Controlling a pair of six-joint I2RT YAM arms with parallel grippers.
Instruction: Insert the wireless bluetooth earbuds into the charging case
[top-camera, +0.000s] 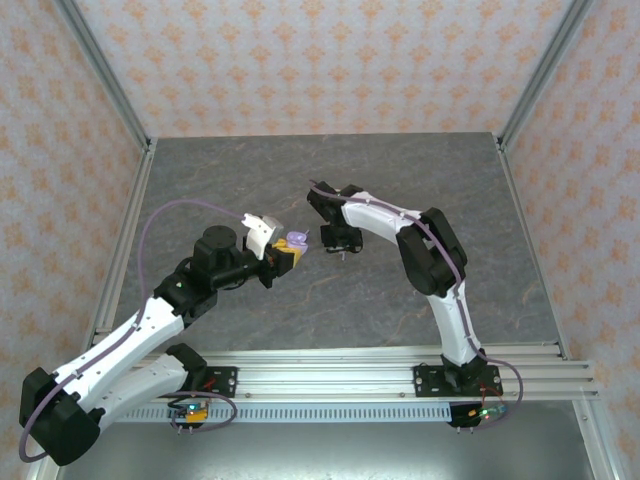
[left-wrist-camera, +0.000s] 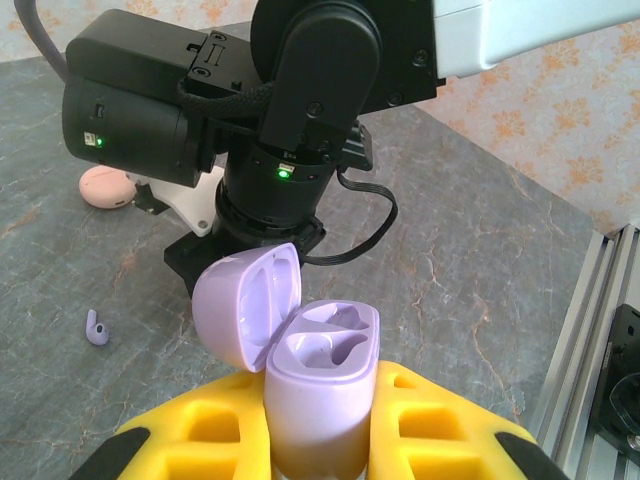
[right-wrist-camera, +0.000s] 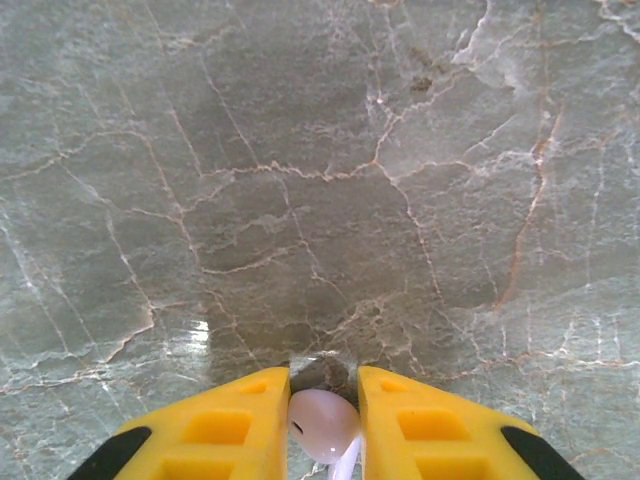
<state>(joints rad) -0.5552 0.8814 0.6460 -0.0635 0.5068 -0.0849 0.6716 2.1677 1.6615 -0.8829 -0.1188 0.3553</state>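
Left wrist view: a lilac charging case is seen clamped upright between the yellow fingers of the left gripper. Its lid is hinged open to the left and two moulded wells are exposed. Just behind the case, the black wrist of the right arm is seen. A loose lilac earbud is seen lying on the marbled grey table, well to the left of the case. A pink round case is partly hidden behind the arm. From the right wrist, a pale earbud is shown pinched between the yellow fingers of the right gripper, touched on both sides. Its exact colour cannot be told. From the top external camera, the two grippers are seen close together near the table's middle, with the right gripper just to the right of the held case.
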